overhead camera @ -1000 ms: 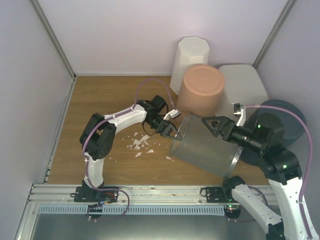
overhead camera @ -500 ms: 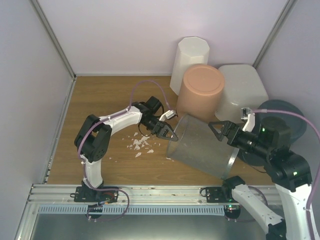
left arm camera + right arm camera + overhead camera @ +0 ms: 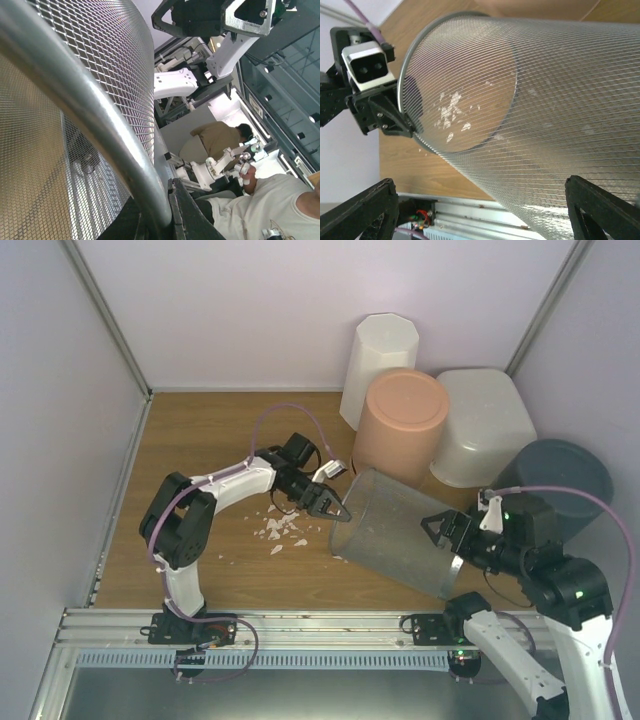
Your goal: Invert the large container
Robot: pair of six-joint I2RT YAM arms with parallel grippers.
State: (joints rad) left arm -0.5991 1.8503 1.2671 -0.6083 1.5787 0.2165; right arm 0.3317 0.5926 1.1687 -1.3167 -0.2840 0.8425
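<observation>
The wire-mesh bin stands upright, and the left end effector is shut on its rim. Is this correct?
Not quite. The wire-mesh bin does not stand upright: it is tipped far over onto its side, with its mouth facing the left arm, as the top view shows. The rest holds: the left end effector is shut on its rim.

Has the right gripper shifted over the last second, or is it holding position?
Yes. The right gripper has drawn back toward the near edge of the table, down toward the mesh bin, ending lower in the top view beside it.
</observation>
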